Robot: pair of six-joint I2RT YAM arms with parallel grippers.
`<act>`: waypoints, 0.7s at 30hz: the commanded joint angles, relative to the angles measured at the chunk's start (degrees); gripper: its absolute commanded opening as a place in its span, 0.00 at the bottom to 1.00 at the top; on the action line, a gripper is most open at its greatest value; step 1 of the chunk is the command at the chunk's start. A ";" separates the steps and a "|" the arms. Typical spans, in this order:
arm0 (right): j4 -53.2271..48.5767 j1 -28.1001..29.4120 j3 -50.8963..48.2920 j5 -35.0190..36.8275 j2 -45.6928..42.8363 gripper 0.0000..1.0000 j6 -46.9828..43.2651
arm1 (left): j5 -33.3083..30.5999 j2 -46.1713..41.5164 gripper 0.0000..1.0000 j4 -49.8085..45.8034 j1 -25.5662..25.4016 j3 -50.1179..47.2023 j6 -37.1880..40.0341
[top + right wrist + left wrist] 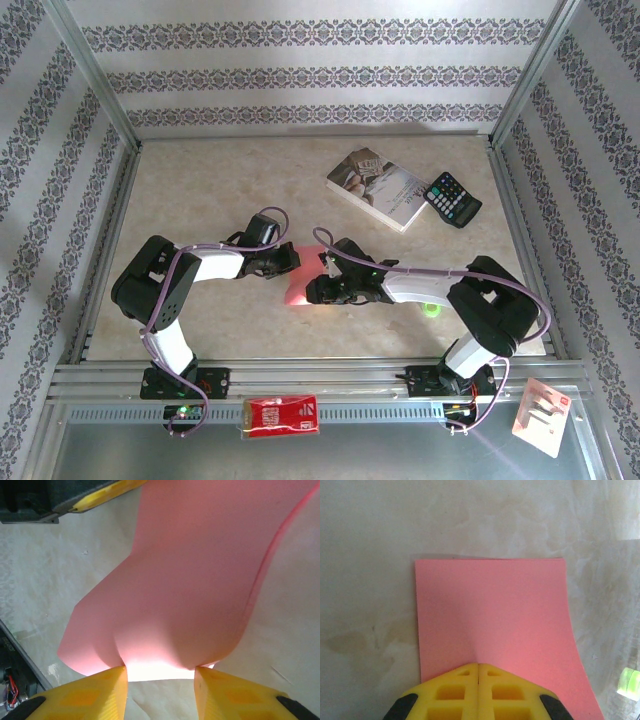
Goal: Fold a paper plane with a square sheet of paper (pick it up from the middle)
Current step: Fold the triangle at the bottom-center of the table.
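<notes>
Looking down from your left wrist, you see the left gripper [478,667] clenched on the near edge of the square sheet of paper [490,610], which rests bowed on the table [370,540] between both arms. Your right gripper [160,672] stands spread, with the sheet's curled edge between its fingertips.

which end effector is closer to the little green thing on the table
Right. The right end effector sits left of the green thing; the left end effector is farther left and back.
</notes>
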 commanded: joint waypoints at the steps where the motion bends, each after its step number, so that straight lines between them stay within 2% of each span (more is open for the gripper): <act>1: 1.12 -0.46 -0.61 -0.74 -1.98 0.40 -0.58 | -4.09 1.31 0.00 -6.27 0.49 -2.00 1.32; 21: 0.63 -0.68 -2.36 -0.83 -4.80 0.42 -0.18 | -4.40 1.09 0.00 -6.67 0.44 -1.97 1.16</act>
